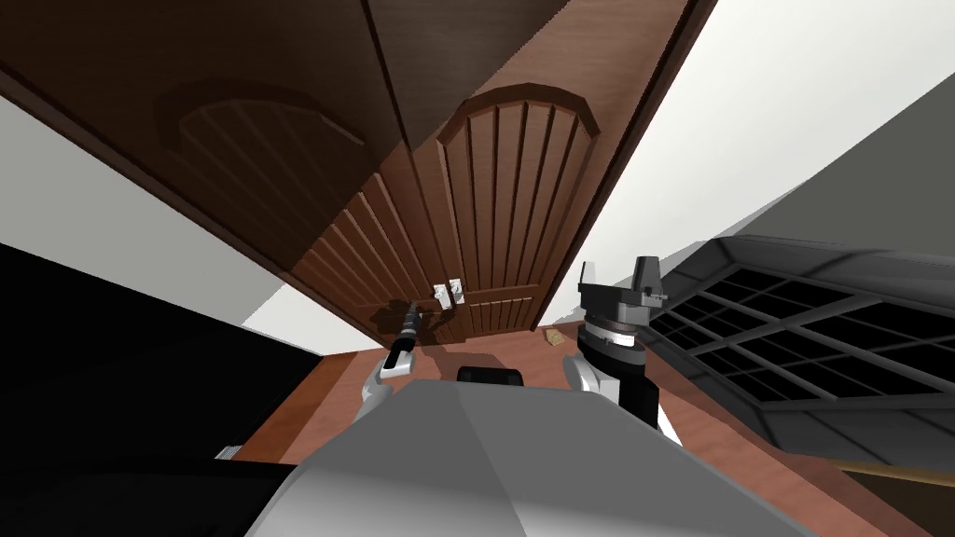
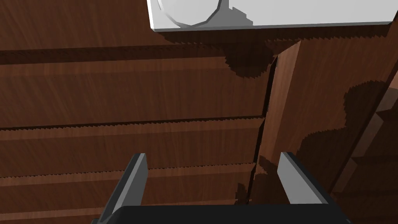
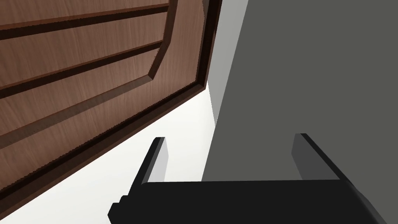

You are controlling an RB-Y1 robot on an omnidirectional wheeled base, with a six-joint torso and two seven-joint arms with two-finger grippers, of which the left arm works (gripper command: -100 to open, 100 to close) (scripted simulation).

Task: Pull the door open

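Left gripper spread, empty, just short of door. Door stiff, probably heavy; grab white handle, likely slick. Right gripper spread, idle.

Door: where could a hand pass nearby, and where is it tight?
Bare floor runs below the door, around a small tan object. The open right end effector has free air beside the wall. Crowded: the white handles, where the open left end effector hovers.

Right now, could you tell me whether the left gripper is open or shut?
Open: the left gripper holds nothing, its fingers wide apart, short of the white handle plate on the door.
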